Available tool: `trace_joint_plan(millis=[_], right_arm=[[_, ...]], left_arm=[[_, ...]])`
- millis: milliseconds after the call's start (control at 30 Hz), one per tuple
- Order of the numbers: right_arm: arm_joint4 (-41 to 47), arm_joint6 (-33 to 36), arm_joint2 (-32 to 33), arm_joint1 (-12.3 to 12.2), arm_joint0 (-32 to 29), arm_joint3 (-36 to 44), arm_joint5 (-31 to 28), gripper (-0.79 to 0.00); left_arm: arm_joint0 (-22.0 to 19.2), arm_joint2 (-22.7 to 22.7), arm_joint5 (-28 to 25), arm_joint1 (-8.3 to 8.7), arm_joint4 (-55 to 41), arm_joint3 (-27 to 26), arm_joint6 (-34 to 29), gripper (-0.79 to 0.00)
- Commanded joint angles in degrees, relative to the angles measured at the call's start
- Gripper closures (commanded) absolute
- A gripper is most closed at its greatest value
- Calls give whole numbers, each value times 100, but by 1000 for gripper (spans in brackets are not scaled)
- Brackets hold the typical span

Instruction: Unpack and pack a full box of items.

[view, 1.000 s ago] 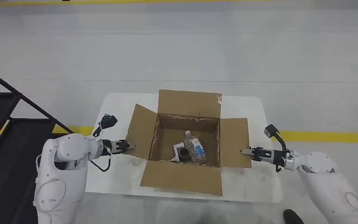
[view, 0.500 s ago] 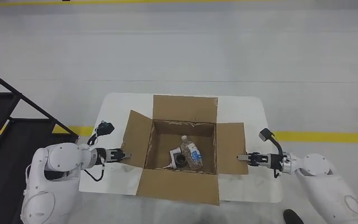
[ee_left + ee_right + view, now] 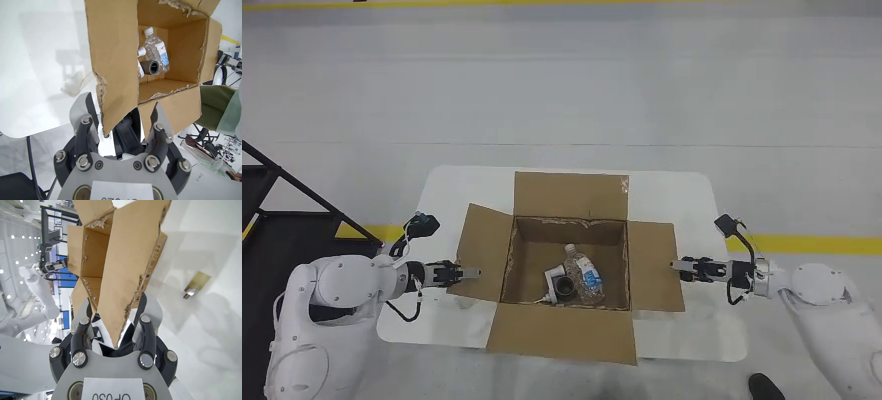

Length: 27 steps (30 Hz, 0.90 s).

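One open brown cardboard box [image 3: 570,195] with four spread flaps is counted on one white surface [image 3: 682,190]. Inside it, one clear plastic water bottle [image 3: 587,275], one dark brown cylinder [image 3: 565,287] and at least one partly hidden white object [image 3: 555,271] are counted. One crumpled clear plastic scrap [image 3: 74,83] and one small brass-coloured block [image 3: 196,283] are counted on the surface. Two tools are counted: the left tool [image 3: 470,272] and the right tool [image 3: 679,265].

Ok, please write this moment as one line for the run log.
box: on table, flaps open | left gripper: open, around left flap edge | right gripper: open, around right flap edge | inside: bottle, dark tube
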State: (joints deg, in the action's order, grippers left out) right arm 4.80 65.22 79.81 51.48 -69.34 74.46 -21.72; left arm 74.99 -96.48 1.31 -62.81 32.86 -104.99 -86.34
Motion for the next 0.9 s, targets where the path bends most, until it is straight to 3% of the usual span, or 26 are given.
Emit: trace_joint_plan(millis=[0,233,467,567,867], right_arm=[[-815,-400,137,-54,-202,578,463,-785],[-2663,-1502,675,-174,-985,2110,2231,-785],[-4445,-1805,748,-213,-1524,3071,3824,-785],[-5186,-1783,500,-207,-1561,3162,4170,-785],[-5583,-2124,-469,-29,-1197,2530,4211,-785]], left_arm=[[-15,11,-1,16,-45,4,72,-785],[-41,0,-75,67,-204,8,316,-785],[-37,45,-192,110,-166,-10,392,-785],[-37,45,-192,110,-166,-10,392,-785],[-37,45,-192,110,-166,-10,392,-785]])
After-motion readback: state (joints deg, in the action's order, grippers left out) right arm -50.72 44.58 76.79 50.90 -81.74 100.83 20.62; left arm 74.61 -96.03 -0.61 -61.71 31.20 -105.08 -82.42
